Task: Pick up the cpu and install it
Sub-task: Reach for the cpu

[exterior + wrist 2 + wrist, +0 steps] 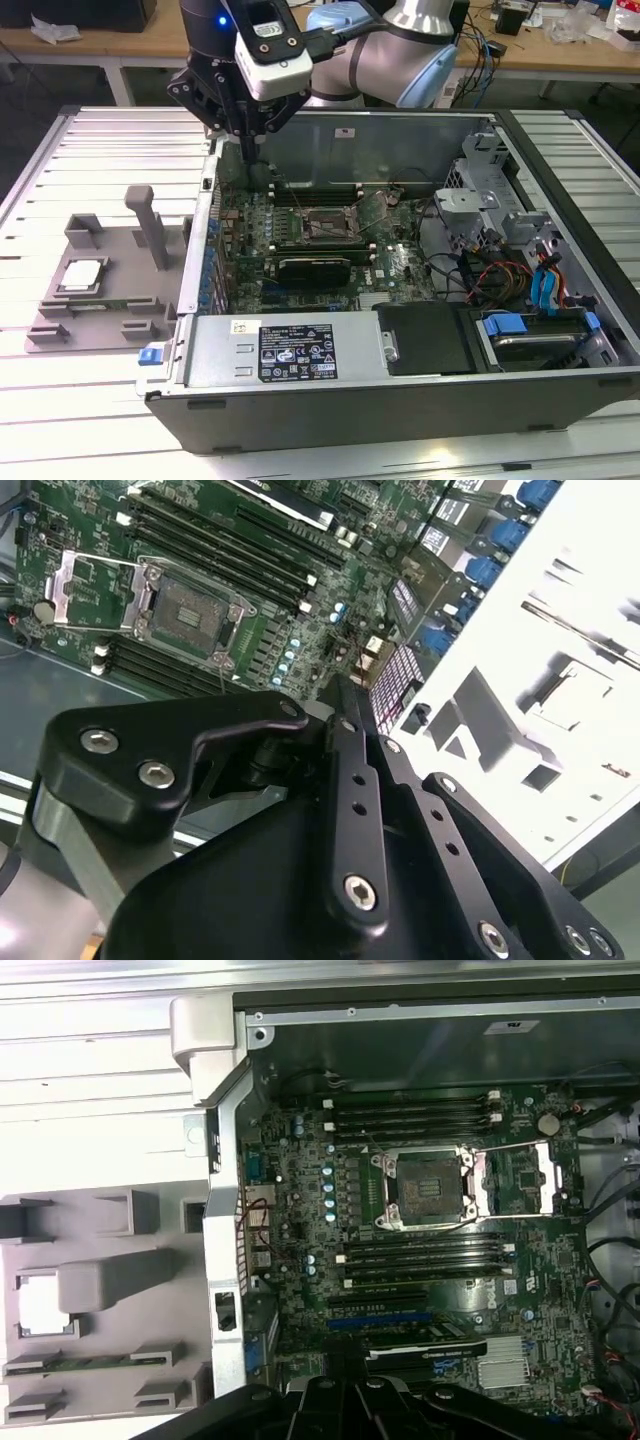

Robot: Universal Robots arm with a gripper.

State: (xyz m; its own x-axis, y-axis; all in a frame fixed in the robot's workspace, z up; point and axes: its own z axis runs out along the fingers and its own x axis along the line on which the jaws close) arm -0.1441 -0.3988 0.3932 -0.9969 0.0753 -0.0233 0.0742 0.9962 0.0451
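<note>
The claw [250, 150], closed on nothing, hangs above the motherboard [300, 215] inside the open computer case [420, 410]. The bare socket [325, 226] lies farther in, its frame swung open. Beyond the case wall, the cpu [82, 275] sits in a recess of the grey fixture plate [130, 292] on the counter [60, 420].

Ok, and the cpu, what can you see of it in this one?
The cpu is a small flat square chip with a silver-grey metal top and a thin pale rim. It lies flat, top up, seated among the raised blocks of the grey fixture plate, at the exterior view's left, outside the computer case. Nothing grips it. The tool hangs apart from it, over the case's edge.
</note>
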